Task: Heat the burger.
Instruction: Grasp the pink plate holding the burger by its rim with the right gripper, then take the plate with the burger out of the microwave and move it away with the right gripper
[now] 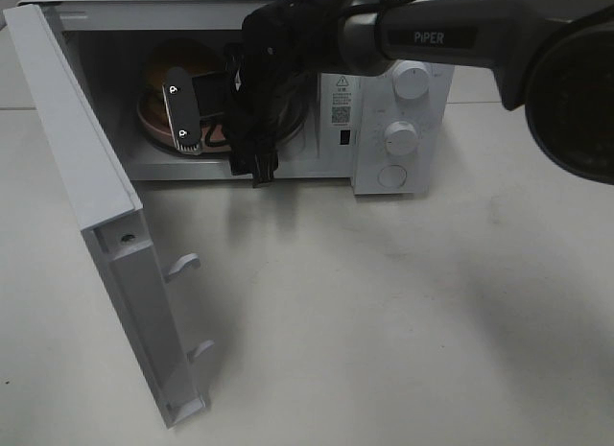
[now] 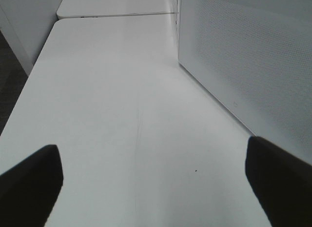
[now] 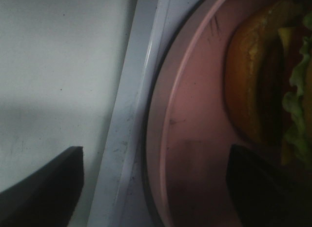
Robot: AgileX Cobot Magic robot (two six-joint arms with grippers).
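The burger point(image 3: 258, 80) lies on a pink plate point(image 3: 195, 139) inside the open microwave point(image 1: 384, 43); its brown bun, green lettuce and yellow cheese edge show in the right wrist view. From the exterior high view only a brown dome of the burger point(image 1: 180, 58) shows behind the arm. My right gripper point(image 1: 219, 129) reaches into the cavity, jaws wide apart. In its wrist view the right gripper point(image 3: 156, 154) straddles the plate's rim, one finger over the plate and one outside it, holding nothing. My left gripper point(image 2: 152, 146) is open over bare table.
The microwave door point(image 1: 96, 177) hangs wide open to the left, its latch hooks facing out. Two knobs point(image 1: 411, 82) sit on the right-hand control panel. The left wrist view shows the microwave's perforated side wall point(image 2: 243, 56) beside white table.
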